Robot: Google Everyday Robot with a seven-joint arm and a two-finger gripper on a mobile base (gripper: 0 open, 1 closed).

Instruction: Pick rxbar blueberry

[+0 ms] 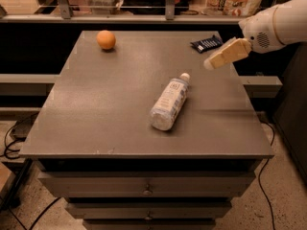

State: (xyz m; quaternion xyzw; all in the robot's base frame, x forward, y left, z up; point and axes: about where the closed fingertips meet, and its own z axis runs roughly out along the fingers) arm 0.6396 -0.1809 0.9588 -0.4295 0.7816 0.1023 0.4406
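The rxbar blueberry [206, 43], a small flat dark navy bar with white lettering, lies near the far right corner of the grey table [110, 109]. My gripper [211, 63] comes in from the right on a white arm and hangs over the table's right side, just in front of and slightly right of the bar, apart from it. A clear plastic bottle with a white label [169, 101] lies on its side in the middle. An orange ball-shaped fruit [106, 39] sits at the far left.
Drawers [144, 190] run below the table's front edge. A railing and shelf with boxes [158, 4] stand behind the table. Cables [12, 138] lie on the floor at the left.
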